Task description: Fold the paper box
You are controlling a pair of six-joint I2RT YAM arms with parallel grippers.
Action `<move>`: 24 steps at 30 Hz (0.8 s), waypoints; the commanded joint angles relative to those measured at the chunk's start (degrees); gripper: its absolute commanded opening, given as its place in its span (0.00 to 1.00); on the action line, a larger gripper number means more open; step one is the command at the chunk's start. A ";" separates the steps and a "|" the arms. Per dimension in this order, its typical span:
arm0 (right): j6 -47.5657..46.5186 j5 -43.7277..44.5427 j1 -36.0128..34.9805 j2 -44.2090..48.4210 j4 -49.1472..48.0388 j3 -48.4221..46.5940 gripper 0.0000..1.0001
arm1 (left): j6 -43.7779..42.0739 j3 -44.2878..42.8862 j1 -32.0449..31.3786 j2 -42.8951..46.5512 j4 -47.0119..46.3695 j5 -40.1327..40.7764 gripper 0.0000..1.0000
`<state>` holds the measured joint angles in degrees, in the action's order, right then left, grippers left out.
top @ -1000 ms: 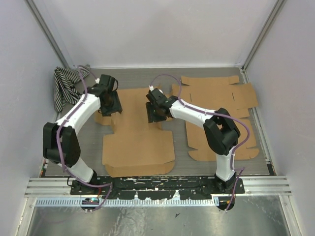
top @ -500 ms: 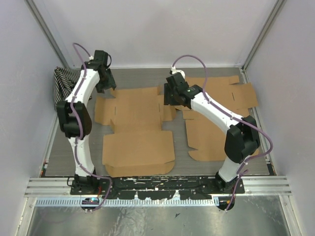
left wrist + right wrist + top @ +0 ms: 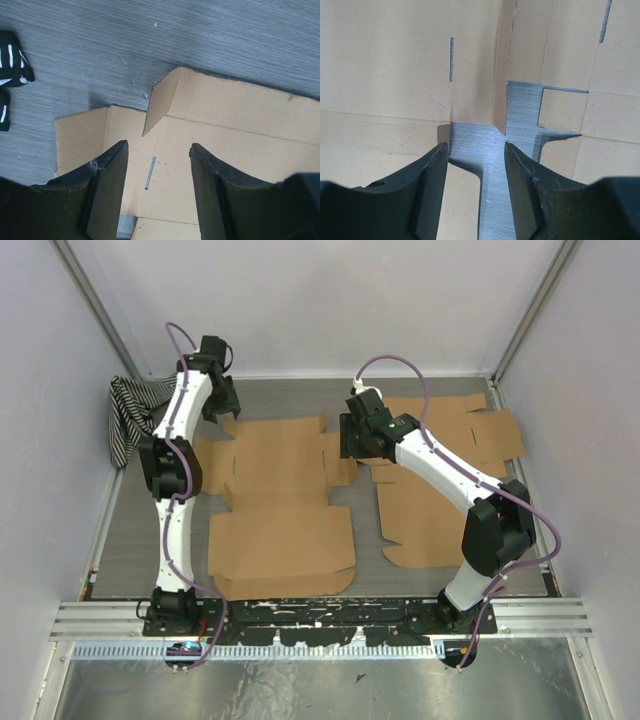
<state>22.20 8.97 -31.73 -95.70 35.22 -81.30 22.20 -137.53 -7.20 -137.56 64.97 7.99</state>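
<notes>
The paper box is a flat brown cardboard blank lying unfolded in the middle of the table. My left gripper hovers over its far left corner. In the left wrist view that gripper is open and empty above the cardboard, where a small corner flap stands tilted up. My right gripper hangs over the blank's far right edge. The right wrist view shows it open and empty over bare table, with a narrow side flap raised just ahead.
A second flat cardboard blank lies on the right, its edge close to the right gripper. A black-and-white striped cloth is bunched at the far left by the wall. Walls enclose the table on three sides.
Both arms have moved off the middle of the blank and reached farther back, the left to the far left corner, the right to the far right edge. The right jaws opened slightly wider.
</notes>
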 commanded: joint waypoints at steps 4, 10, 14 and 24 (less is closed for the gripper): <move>-1.04 -1.09 0.35 3.51 -1.03 -0.22 0.54 | -1.41 -1.80 0.52 -3.73 2.14 0.09 0.59; -1.01 -1.23 0.44 3.98 -1.03 0.49 0.54 | -1.54 -1.81 0.93 -4.99 0.42 -1.06 0.59; -1.02 -1.44 0.59 4.05 -1.03 0.47 0.54 | -1.41 -1.88 1.09 -5.26 -0.94 -2.47 0.54; -1.80 -3.24 1.54 1.14 -0.82 -2.32 0.54 | -3.39 5.50 1.23 2.32 -6.39 -3.49 0.00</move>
<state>21.50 7.01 -31.07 -95.11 35.35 -80.77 20.64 -136.53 -6.31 -142.08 62.85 4.99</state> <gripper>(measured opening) 0.538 0.011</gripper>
